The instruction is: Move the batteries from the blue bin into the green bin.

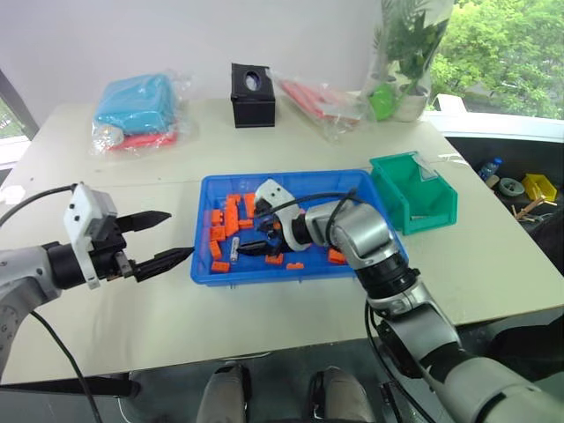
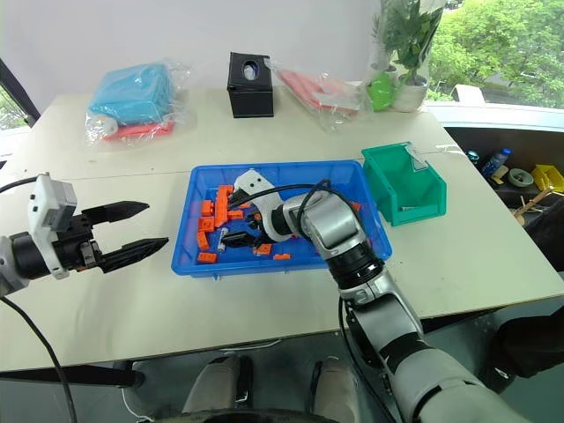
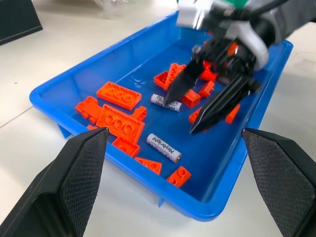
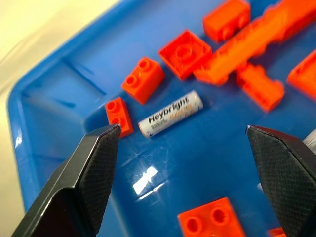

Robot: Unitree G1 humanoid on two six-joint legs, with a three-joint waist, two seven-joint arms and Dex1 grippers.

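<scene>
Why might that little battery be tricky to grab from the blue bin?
The battery is a smooth round cylinder lying on its side, so it will probably roll if nudged. Its shiny wrapper looks slippery, so the open right gripper may need to close squarely across it. The blue bin has a glossy floor, which likely lets it slide. It looks stiff, not squashy.

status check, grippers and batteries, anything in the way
Both grippers open, empty: right gripper over large blue plastic tray, left gripper beside it. Two silvery-white cylinder batteries among orange plastic blocks. Small green plastic bin unobstructed.
</scene>
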